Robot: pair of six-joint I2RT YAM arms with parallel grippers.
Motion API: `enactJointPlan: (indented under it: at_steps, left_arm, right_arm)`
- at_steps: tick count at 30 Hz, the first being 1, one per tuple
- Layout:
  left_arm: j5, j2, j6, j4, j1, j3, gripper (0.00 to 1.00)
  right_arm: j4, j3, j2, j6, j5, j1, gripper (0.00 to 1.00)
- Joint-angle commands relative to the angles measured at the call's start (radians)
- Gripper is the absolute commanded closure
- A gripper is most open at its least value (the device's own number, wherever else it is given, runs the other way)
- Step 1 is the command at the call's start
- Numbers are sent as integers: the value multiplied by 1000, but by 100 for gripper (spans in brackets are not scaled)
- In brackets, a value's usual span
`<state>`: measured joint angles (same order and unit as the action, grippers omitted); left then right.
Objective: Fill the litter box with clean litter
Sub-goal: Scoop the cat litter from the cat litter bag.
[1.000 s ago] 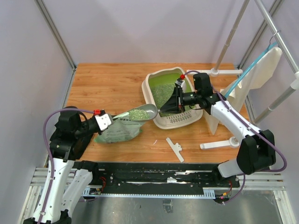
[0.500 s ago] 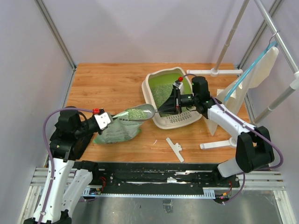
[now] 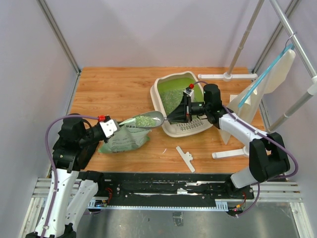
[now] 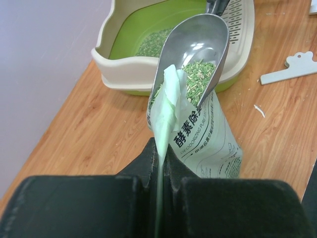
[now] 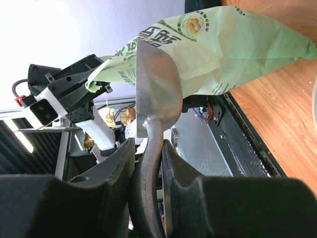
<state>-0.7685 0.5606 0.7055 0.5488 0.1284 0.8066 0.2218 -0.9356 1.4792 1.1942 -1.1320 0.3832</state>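
Scoop (image 4: 198,39) nudged left, clean litter (image 4: 198,74) ahead of right fingers (image 5: 109,171)

You see your right gripper (image 5: 147,148) clamped on the scoop (image 5: 156,84) handle; scoop's underside faces you, green bag (image 5: 233,49) just behind.

place: robot lab cell | cues: metal frame posts (image 3: 60,35), blank walls (image 3: 148,29), wooden table (image 3: 114,89)

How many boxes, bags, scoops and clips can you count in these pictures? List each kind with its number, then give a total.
Litter box: 1
Bag: 1
Scoop: 1
Clip: 1
Total: 4
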Motion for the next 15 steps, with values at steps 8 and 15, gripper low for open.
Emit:
enactJointPlan:
  at_steps: [8,15]
  left_arm:
    - [-66,-52,25,-301,4,60,99]
    - [-69,-50,23,-311,5,60,99]
  right_arm:
    - [43,-31,3,-16,57,46,99]
    - [152,30,-33,39,79,28,99]
